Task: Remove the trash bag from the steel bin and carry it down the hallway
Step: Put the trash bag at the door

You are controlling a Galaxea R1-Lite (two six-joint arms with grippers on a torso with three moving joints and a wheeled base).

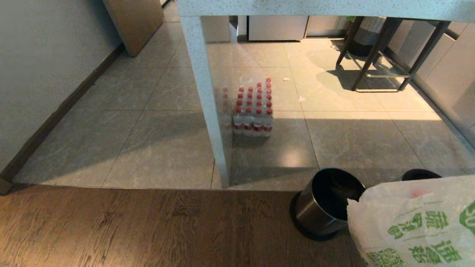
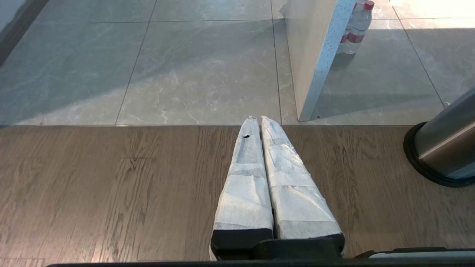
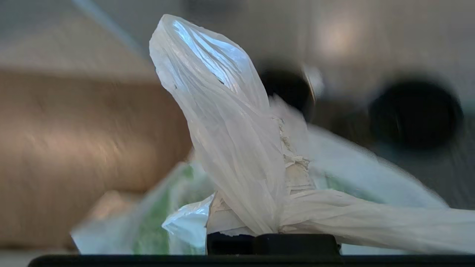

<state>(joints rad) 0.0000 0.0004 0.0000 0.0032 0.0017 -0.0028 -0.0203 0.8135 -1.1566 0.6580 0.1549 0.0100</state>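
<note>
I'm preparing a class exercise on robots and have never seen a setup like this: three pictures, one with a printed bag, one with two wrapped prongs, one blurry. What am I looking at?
All three pictures come from one wheeled robot with two arms. The wide picture is from its head camera, looking down at the floor. There the trash bag, white with green lettering, hangs lifted at the lower right, out of the steel bin beside it. Further off, a pack of water bottles stands on the tiles by a table leg.

The wrapped prongs are the left gripper, seen by its wrist camera, closed and empty above the wood floor.

The blurry picture is from the right wrist: the right gripper is pinched shut on the bag's gathered plastic.
</note>
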